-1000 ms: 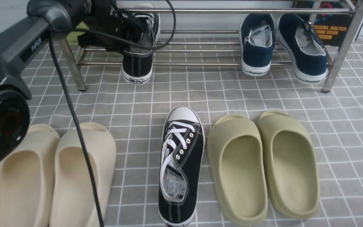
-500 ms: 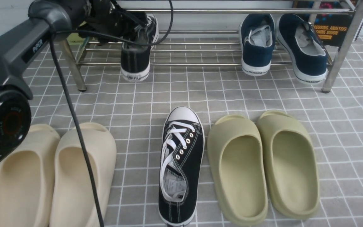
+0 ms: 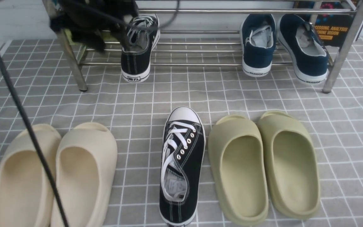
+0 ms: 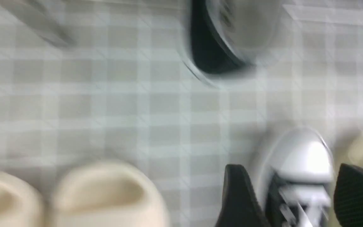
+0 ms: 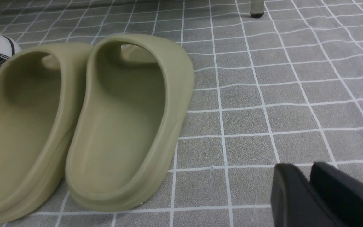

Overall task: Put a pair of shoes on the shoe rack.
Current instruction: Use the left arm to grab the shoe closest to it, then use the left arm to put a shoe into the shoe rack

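Black canvas: one sneaker (image 3: 136, 50) sits on the rack (image 3: 200, 50), heel overhanging; its mate (image 3: 181, 164) lies on the floor (image 3: 200, 94) between cream slides (image 3: 55, 176) and olive slides (image 3: 263, 164). The left end effector (image 4: 288, 167) is spread, empty, near the rack. Whether the right end effector (image 5: 301, 168) is parted cannot be told. Pinching the mate's collar (image 3: 173, 186), clear of laces (image 3: 176, 138), should carry it best.

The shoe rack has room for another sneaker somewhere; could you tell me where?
Free: bare bars of the shoe rack between the black sneaker on it and the navy sneakers. Crowded: its right end, filled by that pair.
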Available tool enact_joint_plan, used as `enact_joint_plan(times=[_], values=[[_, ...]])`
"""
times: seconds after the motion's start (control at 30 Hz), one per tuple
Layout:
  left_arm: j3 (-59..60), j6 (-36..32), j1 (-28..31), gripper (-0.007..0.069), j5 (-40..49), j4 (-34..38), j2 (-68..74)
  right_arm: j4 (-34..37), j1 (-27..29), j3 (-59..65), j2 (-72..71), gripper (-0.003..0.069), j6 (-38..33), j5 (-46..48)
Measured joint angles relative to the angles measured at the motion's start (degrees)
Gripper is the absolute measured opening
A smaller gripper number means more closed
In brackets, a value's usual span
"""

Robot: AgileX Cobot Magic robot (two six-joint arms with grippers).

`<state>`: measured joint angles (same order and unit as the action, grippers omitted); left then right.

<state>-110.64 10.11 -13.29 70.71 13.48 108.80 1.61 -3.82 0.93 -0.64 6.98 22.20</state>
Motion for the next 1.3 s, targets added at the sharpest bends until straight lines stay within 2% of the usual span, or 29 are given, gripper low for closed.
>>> enact_joint_plan(times=[0.1, 0.2, 0.3, 0.33, 0.47, 0.63, 0.67, 0.7, 0.77, 0.83, 1.1, 1.3], values=[[11.86, -3.59, -4.79, 0.0414, -0.30, 3.77, -2.82, 0.00, 0.00, 0.00, 0.00, 0.0132, 0.00, 0.00], [22.26, -4.17, -11.18, 0.0414, -3.75, 3.20, -4.25, 0.00, 0.00, 0.00, 0.00, 0.0135, 0.00, 0.00], [27.48, -2.41, -15.05, 0.0414, -6.45, 0.87, -4.72, 0.00, 0.00, 0.00, 0.00, 0.0138, 0.00, 0.00], [30.29, 0.69, -17.18, 0.0414, -8.46, -2.16, -4.89, 0.00, 0.00, 0.00, 0.00, 0.0141, 0.00, 0.00], [34.27, 6.14, -19.71, 0.0409, -12.67, -6.61, -4.89, 0.00, 0.00, 0.00, 0.00, 0.0142, 0.00, 0.00], [38.64, 10.44, -20.93, 0.0281, -19.55, -8.61, -4.89, 0.00, 0.00, 0.00, 0.00, 0.0144, 0.00, 0.00], [39.77, 10.74, -20.93, 0.0176, -20.97, -8.80, -4.89, 0.00, 0.00, 0.00, 0.00, 0.0145, 0.00, 0.00], [39.77, 10.74, -20.93, 0.0162, -21.11, -8.80, -4.89, 0.00, 0.00, 0.00, 0.00, 0.0145, 0.00, 0.00], [40.29, 10.87, -20.93, 0.0041, -22.14, -8.94, -4.89, 0.00, 0.00, 0.00, 0.00, 0.0147, 0.00, 0.00], [40.30, 10.87, -20.93, -0.0014, -22.32, -8.83, -4.89, 0.00, 0.00, 0.00, 0.00, 0.0149, 0.00, 0.00], [28.48, 10.01, -20.93, -0.0013, -15.39, -10.46, -6.50, 0.00, 0.00, -0.05, 0.00, 0.0153, 0.00, 0.00], [13.35, 9.61, -17.11, -0.0013, -15.27, -11.62, -3.64, 0.00, 0.00, -0.05, 0.00, 0.0162, 0.00, 0.00]])
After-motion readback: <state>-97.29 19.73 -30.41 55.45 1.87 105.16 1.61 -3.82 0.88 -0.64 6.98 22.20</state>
